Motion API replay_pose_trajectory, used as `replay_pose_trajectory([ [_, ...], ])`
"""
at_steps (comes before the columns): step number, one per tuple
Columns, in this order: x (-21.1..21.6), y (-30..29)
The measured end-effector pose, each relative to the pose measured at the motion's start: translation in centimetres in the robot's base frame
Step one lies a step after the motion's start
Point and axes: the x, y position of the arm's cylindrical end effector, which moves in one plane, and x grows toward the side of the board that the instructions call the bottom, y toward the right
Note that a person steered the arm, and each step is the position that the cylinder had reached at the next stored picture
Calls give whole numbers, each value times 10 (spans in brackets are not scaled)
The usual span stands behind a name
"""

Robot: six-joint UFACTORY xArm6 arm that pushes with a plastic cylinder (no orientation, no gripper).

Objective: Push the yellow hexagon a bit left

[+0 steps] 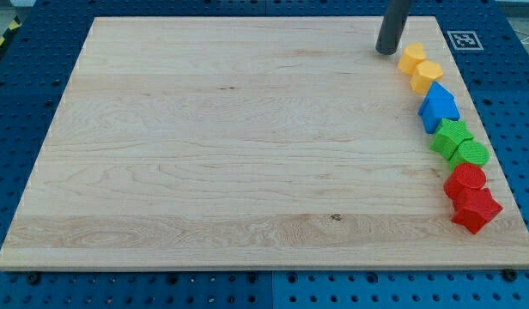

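Wooden and pale, the rectangular board worktop (247, 146) lay on a blue perforated base (24, 103) and filled most of the single camera view. All the blocks stood in one curving line down the board's right edge.

At the far end of that line sat a yellow heart-shaped block, with the yellow hexagon block (410, 57) touching it on its near right side. Next came two blue blocks pressed together, read here as one blue cluster (439, 105). Nearer still were two green blocks, a green angular block (452, 136) and a green rounded block (472, 154), touching each other. Closest to the near edge were a red rounded block (465, 178) and a red star-shaped block (476, 210), also in contact.

The dark rod came down from the top of the view, and my tip (386, 51) rested on the board just to the left of the yellow heart-shaped block, close beside it; whether it touched could not be told. This arm carried no pincer, so no pincer state showed in the view. A white square marker tag (461, 39) sat beyond the board's far right corner.
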Motion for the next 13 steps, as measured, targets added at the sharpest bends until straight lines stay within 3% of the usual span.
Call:
replay_pose_trajectory([
  [2,23,10],
  [5,-11,12],
  [11,-13,34],
  [13,5,58],
])
